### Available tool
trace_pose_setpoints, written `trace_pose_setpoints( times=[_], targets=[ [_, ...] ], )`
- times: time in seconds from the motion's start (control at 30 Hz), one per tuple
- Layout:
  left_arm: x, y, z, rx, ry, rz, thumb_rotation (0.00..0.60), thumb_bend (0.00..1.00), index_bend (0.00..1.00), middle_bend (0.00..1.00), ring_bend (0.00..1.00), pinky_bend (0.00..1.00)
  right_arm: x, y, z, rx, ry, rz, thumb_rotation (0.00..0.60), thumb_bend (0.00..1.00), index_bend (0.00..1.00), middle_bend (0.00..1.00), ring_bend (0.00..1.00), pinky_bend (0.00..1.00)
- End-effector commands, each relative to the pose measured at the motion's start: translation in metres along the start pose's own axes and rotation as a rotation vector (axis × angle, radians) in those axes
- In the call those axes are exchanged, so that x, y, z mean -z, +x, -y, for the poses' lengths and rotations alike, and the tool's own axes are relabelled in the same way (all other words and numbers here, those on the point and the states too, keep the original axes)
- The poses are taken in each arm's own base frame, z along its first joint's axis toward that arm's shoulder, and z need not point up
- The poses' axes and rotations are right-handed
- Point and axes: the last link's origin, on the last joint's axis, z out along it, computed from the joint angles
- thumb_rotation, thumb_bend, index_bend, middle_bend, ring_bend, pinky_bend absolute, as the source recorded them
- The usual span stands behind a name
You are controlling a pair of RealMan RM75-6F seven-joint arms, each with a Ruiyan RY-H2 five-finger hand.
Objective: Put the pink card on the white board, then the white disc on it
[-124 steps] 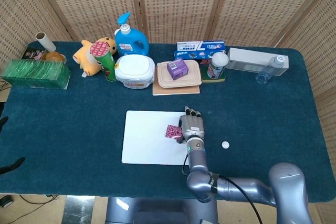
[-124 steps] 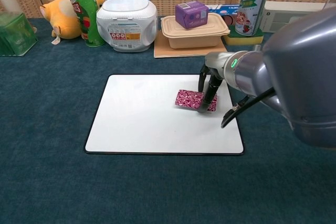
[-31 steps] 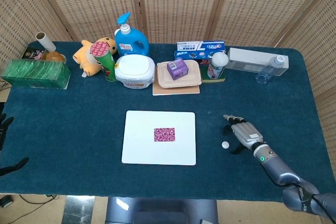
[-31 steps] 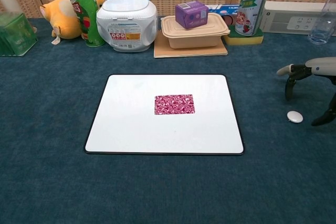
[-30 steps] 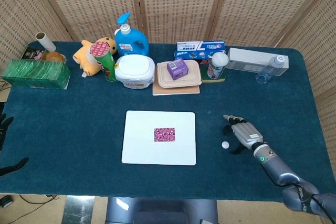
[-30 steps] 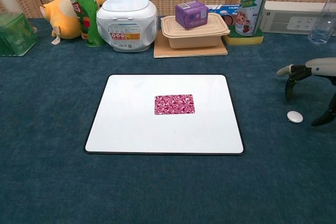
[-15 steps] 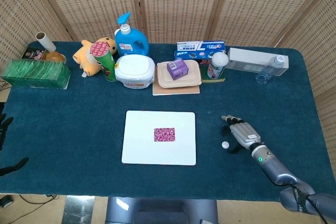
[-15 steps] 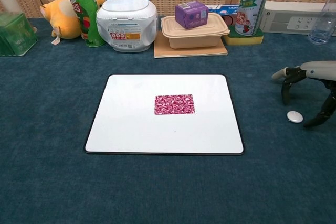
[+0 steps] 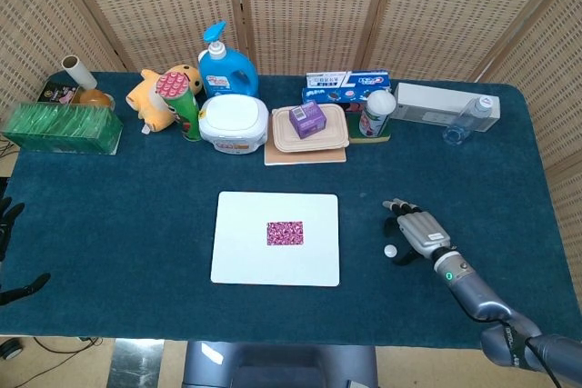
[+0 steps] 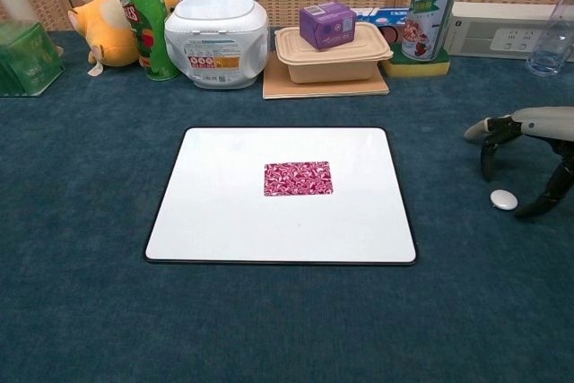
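Blue-carpeted table (image 9: 136, 215) bears white board (image 9: 245, 252), white disc (image 9: 390, 250) (apart).

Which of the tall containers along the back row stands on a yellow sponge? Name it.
The white canister with the red printed label, right of the beige lunch box. The green chip can and blue pump bottle stand directly on the cloth.

The head view sat up high and looked steeply down, so the whole surface (image 9: 109, 215) fit in frame, back screens included. The chest view was way lower and closer, facing forward across the surface (image 10: 81, 311) at a shallow angle, cropping the sides. Both caught the board (image 9: 245, 252) (image 10: 224, 221), the card (image 9: 285, 233) (image 10: 298, 178), the disc (image 9: 389, 250) (image 10: 503, 199), the right hand (image 9: 420, 233) (image 10: 529, 145) and the middle of the back row.
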Motion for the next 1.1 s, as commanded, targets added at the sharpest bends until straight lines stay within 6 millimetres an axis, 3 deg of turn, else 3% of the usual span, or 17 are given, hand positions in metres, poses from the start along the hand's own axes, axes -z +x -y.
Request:
trace_pose_setpoints(
  times=[0.03, 1.1],
  targets=[
    [-0.0002, 0.0, 0.0, 0.0, 0.0, 0.001, 0.6, 0.07, 0.0, 0.0, 0.0, 0.0, -0.0001, -0.0001, -0.0011, -0.003, -0.003, 0.002, 0.6, 0.2, 0.44, 0.09, 0.0, 0.12],
    [-0.0003, 0.0002, 0.0, 0.002, -0.001, 0.002, 0.6, 0.07, 0.0, 0.0, 0.0, 0.0, -0.0004, -0.0062, -0.0003, -0.011, 0.009, 0.015, 0.6, 0.28, 0.51, 0.1, 0.0, 0.12]
  ],
)
